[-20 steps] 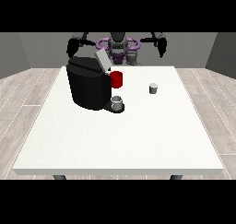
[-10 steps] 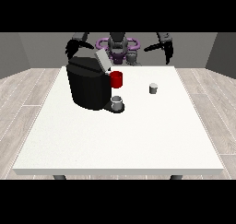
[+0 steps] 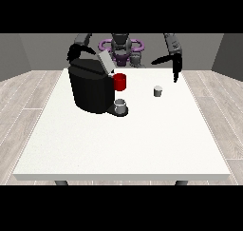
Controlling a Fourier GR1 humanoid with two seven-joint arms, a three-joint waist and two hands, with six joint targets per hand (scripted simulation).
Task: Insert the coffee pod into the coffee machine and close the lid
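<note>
You have the coffee pod (image 3: 158, 91), a small grey cylinder, standing upright on the white surface (image 3: 123, 139), to the right of the coffee machine (image 3: 91, 89) and apart from it. The machine is a black block at the surface's back left, with its lid (image 3: 106, 62) tilted up and open. A red part (image 3: 120, 81) juts from its front, and below that a grey cup (image 3: 121, 106) sits on the machine's base.

The hand at the view's right (image 3: 173, 64) hangs above the surface, behind and to the right of the pod, not touching it. Its fingers are spread and straight, some pointing down and one stretching toward the view's left; they hold nothing. Nothing stands between this hand and the pod.

The hand at the view's left (image 3: 74, 52) shows behind the machine's top, partly hidden by it; you cannot tell how its fingers lie.
</note>
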